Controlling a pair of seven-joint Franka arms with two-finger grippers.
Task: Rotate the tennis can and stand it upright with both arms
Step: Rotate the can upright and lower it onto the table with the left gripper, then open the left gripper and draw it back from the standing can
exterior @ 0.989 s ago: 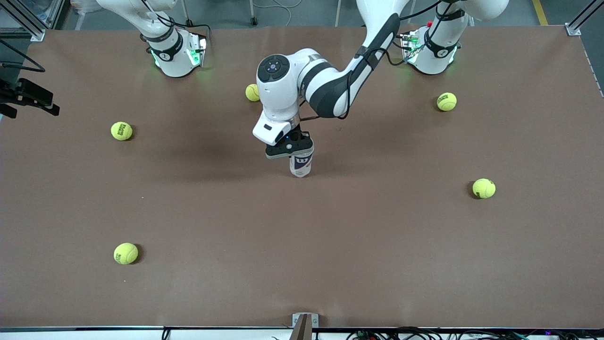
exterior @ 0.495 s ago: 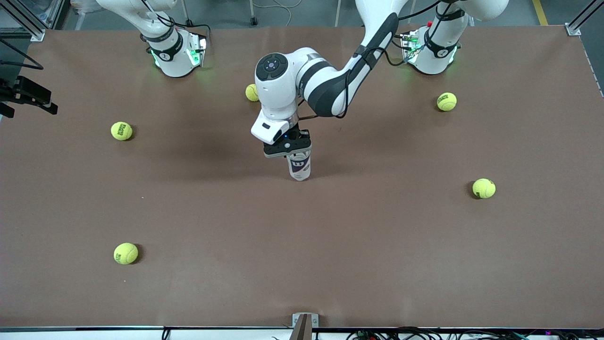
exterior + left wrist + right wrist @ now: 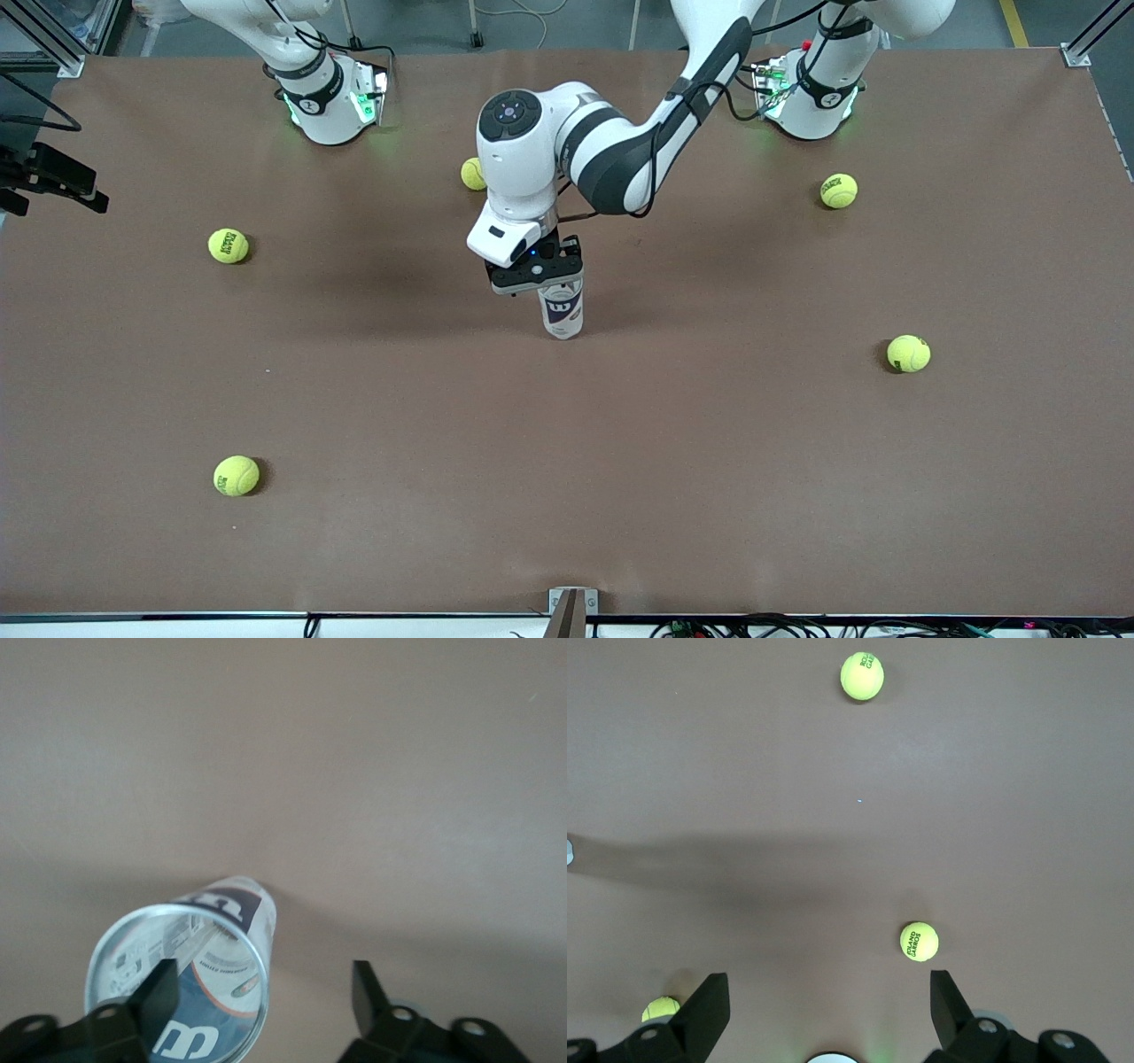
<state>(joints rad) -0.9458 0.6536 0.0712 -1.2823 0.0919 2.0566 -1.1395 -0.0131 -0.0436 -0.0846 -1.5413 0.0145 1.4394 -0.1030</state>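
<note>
The tennis can (image 3: 563, 312) stands upright near the middle of the brown table, clear with a white and dark-blue "W" label. My left gripper (image 3: 554, 282) hangs just over its top, open. In the left wrist view the tennis can (image 3: 226, 904) is seen from above with its round rim showing. There it sits off-centre, under one finger (image 3: 164, 988), with bare table between it and the other; the left gripper (image 3: 263, 979) holds nothing. My right gripper (image 3: 824, 1010) waits open and empty, high over the table near its own base.
Several yellow-green tennis balls lie scattered on the table: one (image 3: 474, 173) close to the left arm's elbow, one (image 3: 838, 190) near the left base, one (image 3: 908, 353) toward the left arm's end, and two (image 3: 229, 245) (image 3: 236, 475) toward the right arm's end.
My left gripper has opened and let go of the tennis can, then risen a little. The can has stayed upright on the table. The right arm has barely moved.
</note>
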